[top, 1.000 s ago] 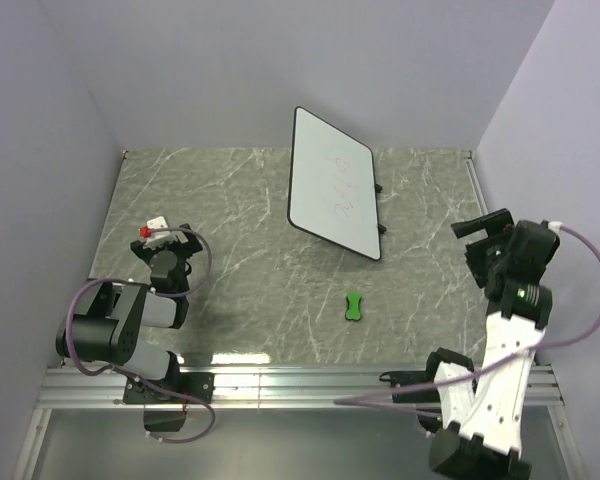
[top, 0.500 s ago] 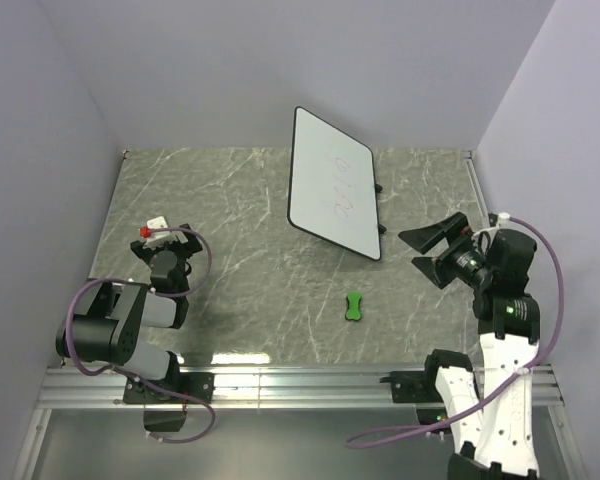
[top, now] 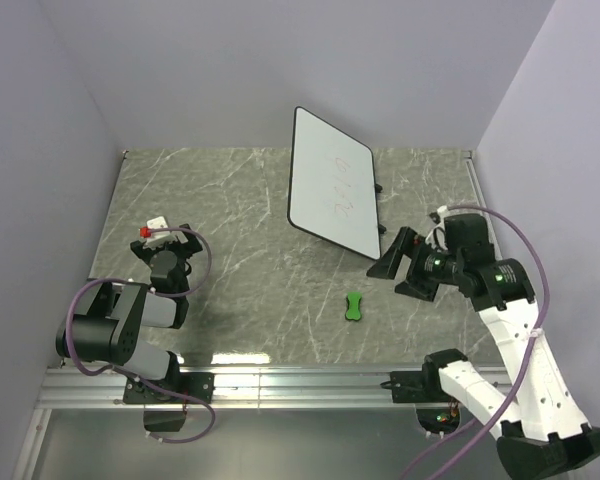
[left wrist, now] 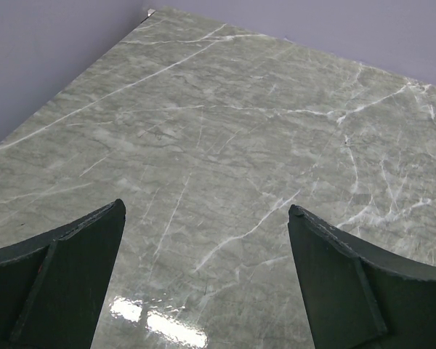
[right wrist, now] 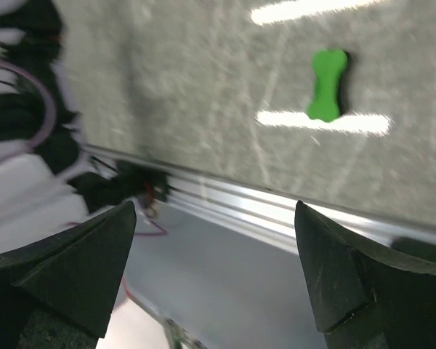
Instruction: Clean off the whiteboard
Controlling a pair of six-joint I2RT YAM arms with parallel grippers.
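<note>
Grey marbled table point(top: 230, 200) boxed in by lilac walls point(top: 230, 70) on three sides, with a metal rail point(top: 280, 385) along the near edge. The whiteboard point(top: 330, 195) is at the far middle of the table, propped up at a tilt on small black feet, with faint pen marks on its face and its near corner pointing toward the right side. The right arm point(top: 515, 330) reaches up from its base and bends in over the table toward the left, a purple cable looping over it. The left arm point(top: 115, 330) is folded back on itself at the near left and sits low. The right gripper point(right wrist: 214, 206) hangs just off the board's near corner, apart from it, with fingers spread wide and holding nothing. Its wrist view is blurred but shows table, rail and the left arm past the fingers. The left gripper point(left wrist: 205, 206) is also spread wide and empty, with only bare marble between the fingers. A green bone-shaped eraser point(top: 354, 306) lies flat on the table, nearer than the board and apart from it. It is just left of and nearer than the right gripper, and neither arm touches it. A small red-and-white bit point(top: 152, 227) sits by the left wrist; can't tell what it is.
</note>
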